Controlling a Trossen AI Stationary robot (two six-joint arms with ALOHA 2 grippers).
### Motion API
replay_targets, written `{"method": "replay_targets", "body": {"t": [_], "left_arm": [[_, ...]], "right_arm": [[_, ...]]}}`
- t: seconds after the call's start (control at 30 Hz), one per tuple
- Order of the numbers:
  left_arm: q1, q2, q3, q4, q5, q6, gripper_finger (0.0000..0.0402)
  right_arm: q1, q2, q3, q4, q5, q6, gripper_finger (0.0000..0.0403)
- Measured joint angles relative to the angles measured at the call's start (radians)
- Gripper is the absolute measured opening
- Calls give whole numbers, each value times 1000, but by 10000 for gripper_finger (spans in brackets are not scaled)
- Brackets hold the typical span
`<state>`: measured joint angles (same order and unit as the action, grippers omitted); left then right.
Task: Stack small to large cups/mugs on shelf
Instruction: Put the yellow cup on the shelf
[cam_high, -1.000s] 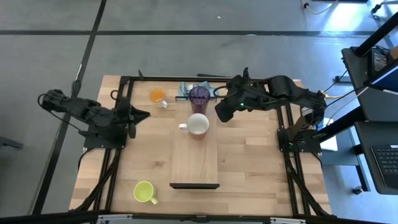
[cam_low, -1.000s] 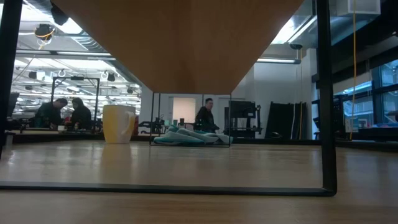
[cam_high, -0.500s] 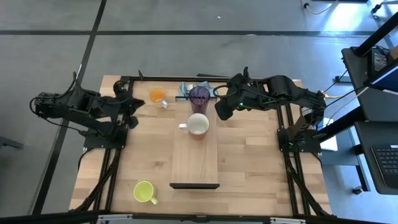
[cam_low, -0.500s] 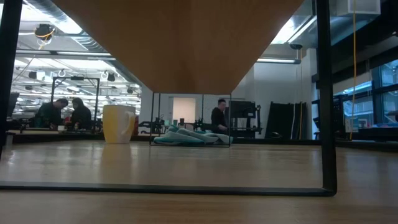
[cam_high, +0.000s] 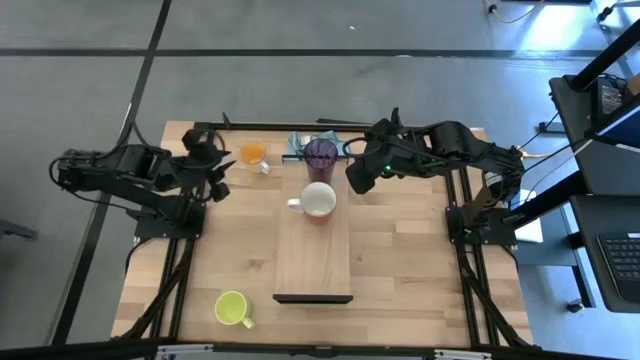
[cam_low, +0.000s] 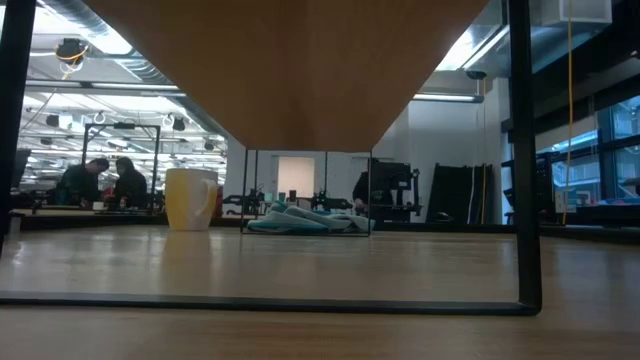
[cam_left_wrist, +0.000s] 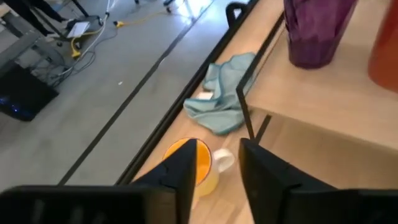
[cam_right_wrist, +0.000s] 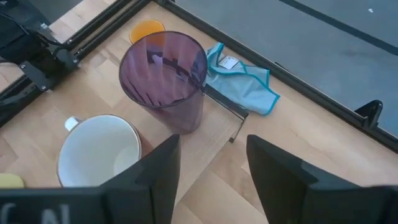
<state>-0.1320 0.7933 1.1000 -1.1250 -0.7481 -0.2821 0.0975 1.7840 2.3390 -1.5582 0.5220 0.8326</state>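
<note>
Orange ceramic mug sits just ahead of my left pincer, fingers spread to straddle it; right pincer spread, waiting beside the purple tumbler.

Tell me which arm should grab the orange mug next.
Left. The left gripper is open right beside the orange mug, which shows between its fingers in the left wrist view. The right gripper hangs past the purple tumbler, farther away.

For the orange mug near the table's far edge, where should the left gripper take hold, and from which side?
Probably the rim wall of the orange mug, away from its pale handle. The mug stands upright and open-topped, with the handle toward the shelf. The left gripper, fingers open, sits on the handle-free side, so coming in from there with one finger inside looks simplest.
</note>
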Motion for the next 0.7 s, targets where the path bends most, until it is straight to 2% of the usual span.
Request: {"method": "replay_targets", "body": {"t": [0.13,0.23,0.3,0.43,0.7], "left_arm": [[21,21,0,-26,2,7,150],[42,33,0,-39,19,80,158],[77,40,0,-39,67,87,158],[224,51,0,-55,174,-13,156],[572,133,0,-47,445,-102,155]], "right_arm": [[0,0,0,-9,-1,0,186],[0,0,0,-12,-28,9,186],[0,0,0,-12,-47,25,186],[0,-3,0,-12,-71,24,186],[0,-46,0,-13,-73,-42,186]]}}
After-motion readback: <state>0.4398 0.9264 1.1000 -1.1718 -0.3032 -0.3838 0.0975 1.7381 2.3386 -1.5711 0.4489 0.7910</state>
